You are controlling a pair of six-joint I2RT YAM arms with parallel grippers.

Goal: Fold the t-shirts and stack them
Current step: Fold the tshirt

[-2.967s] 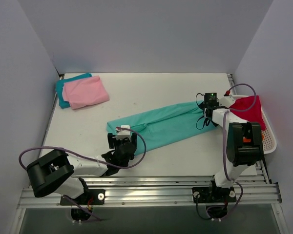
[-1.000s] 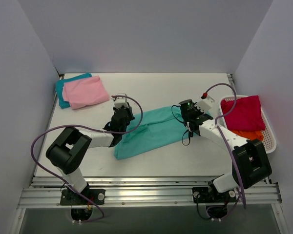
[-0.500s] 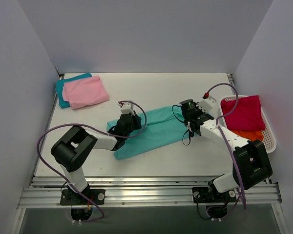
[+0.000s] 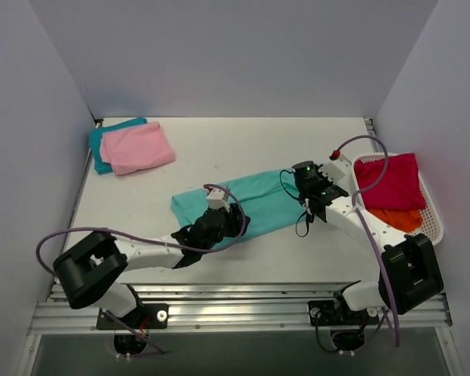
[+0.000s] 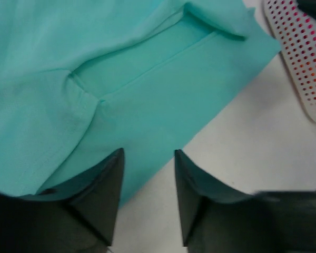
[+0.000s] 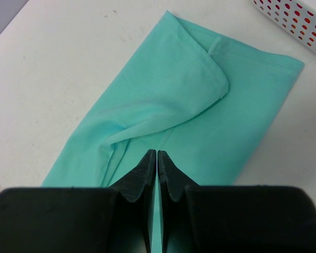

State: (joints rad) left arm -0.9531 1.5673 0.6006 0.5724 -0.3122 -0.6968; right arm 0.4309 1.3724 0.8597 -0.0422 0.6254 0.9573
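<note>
A mint green t-shirt (image 4: 258,196) lies flat in the middle of the table, partly folded over itself. My left gripper (image 4: 239,223) hangs at its near edge, open, with nothing between the fingers; in the left wrist view the gripper (image 5: 147,155) sits above the shirt's (image 5: 147,79) hem and bare table. My right gripper (image 4: 301,186) is at the shirt's right end, shut. In the right wrist view its tips (image 6: 157,154) meet just over the cloth (image 6: 174,105). A folded pale pink t-shirt (image 4: 141,147) lies on a teal blue one (image 4: 100,145) at the far left.
A white perforated basket (image 4: 432,223) stands at the right edge, holding a crimson t-shirt (image 4: 388,182) over an orange one (image 4: 395,217). The basket's wall shows in the left wrist view (image 5: 300,58) and the right wrist view (image 6: 300,18). Grey walls enclose the table.
My left gripper has come from the shirt's far left side to its near edge and opened, letting the cloth go. The right gripper has shifted slightly right, still shut.
</note>
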